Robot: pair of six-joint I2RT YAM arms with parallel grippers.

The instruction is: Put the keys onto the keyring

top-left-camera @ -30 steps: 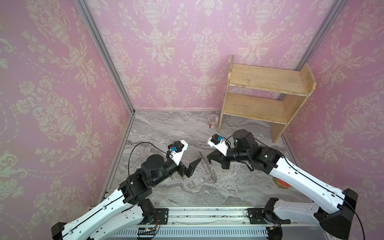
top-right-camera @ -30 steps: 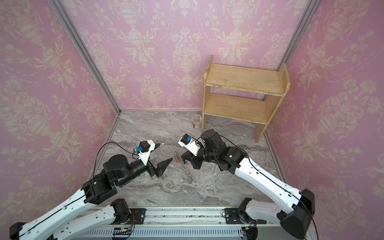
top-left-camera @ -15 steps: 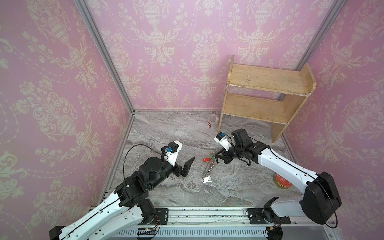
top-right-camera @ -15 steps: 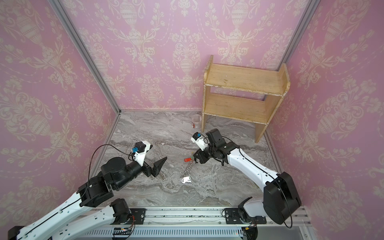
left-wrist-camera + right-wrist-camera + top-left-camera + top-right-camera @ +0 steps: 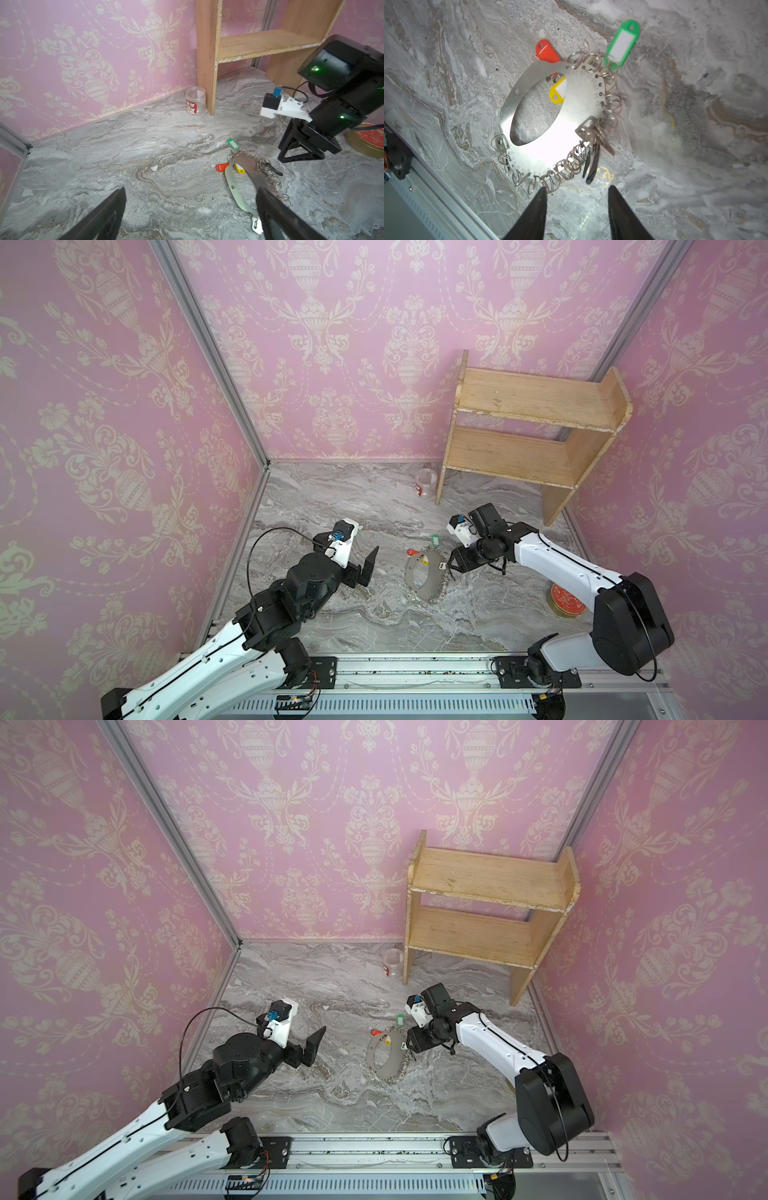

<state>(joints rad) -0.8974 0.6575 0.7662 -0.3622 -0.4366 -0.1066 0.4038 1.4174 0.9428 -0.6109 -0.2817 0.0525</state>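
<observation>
The keyring (image 5: 581, 99), a flat silvery oval plate rimmed with several small rings, lies on the marble floor (image 5: 430, 587) (image 5: 388, 1069) (image 5: 252, 172). The keys sit at its rim: a green tag (image 5: 620, 45) (image 5: 435, 538), a red tag (image 5: 547, 52) partly under the plate, a yellow tag (image 5: 557, 93) showing through its hole, a black fob (image 5: 591, 164) and bare metal keys (image 5: 593, 133). My right gripper (image 5: 577, 188) (image 5: 451, 566) is open and empty just beside the ringed rim. My left gripper (image 5: 191, 193) (image 5: 368, 568) hovers wide open to the left, holding nothing.
A wooden shelf (image 5: 528, 452) stands at the back right with a clear plastic jar (image 5: 425, 483) by its leg. A round red-lidded tin (image 5: 565, 599) lies under the right arm. Pink walls close in three sides and the arms' rail (image 5: 415, 672) runs along the front.
The right gripper carried the dangling keyring down to the floor, opened and let it go. The keyring now lies flat. The left arm drew back slightly leftward, still open.
</observation>
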